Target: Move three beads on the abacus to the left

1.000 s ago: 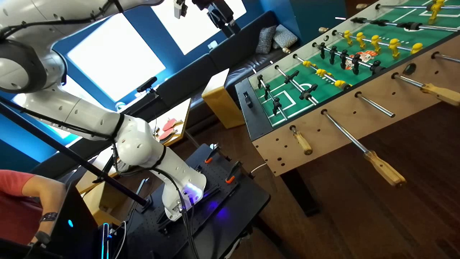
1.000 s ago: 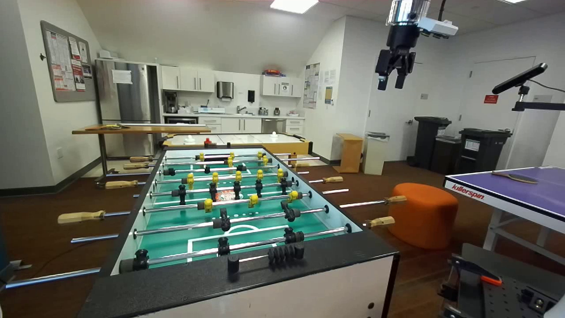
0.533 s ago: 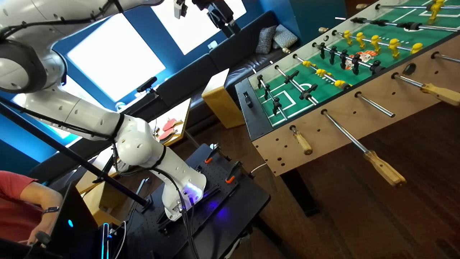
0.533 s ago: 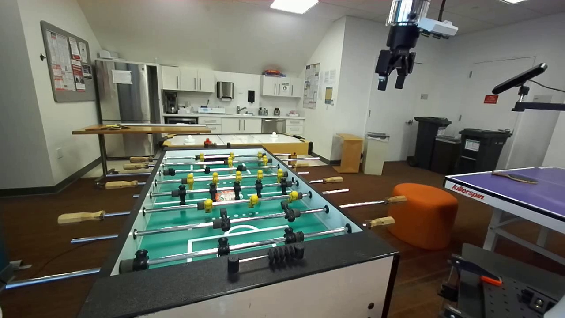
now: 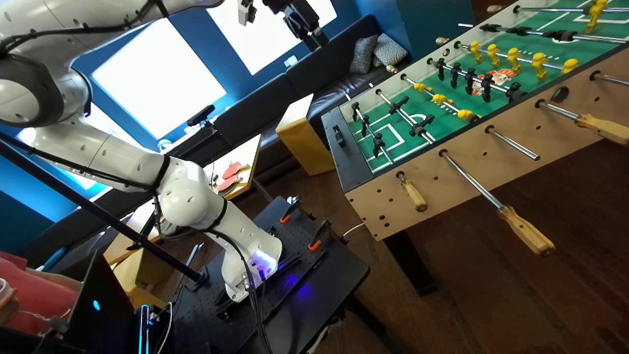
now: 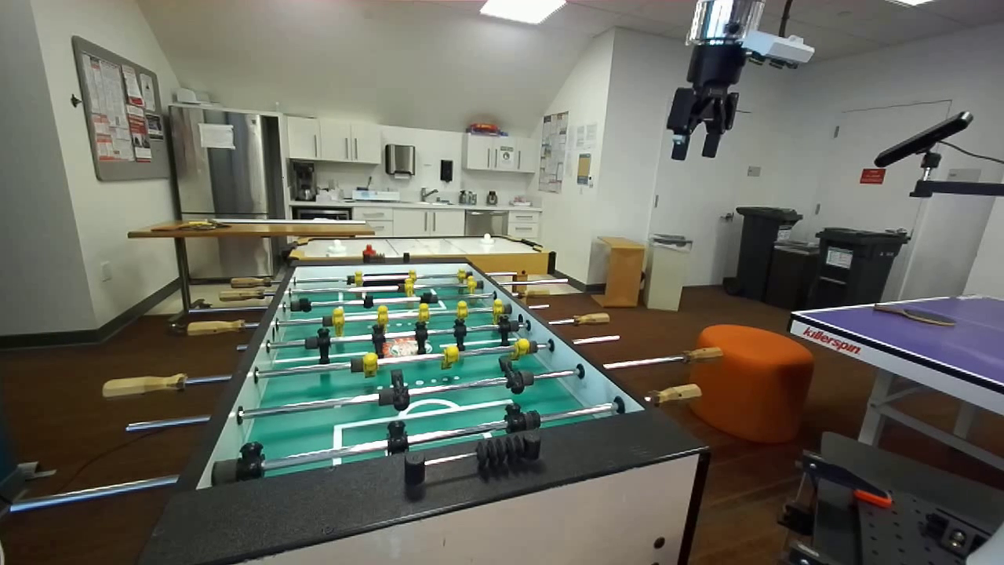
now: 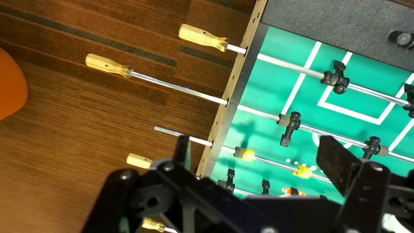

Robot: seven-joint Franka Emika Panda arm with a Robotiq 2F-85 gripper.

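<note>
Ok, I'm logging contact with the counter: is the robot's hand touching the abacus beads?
Apart. In an exterior view, the hand hangs well above and away from the black abacus beads, with a wide gap plainly showing between them.

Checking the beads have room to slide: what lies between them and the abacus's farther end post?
In an exterior view, only bare rod lies between the black beads and the farther end post, at picture left.
</note>
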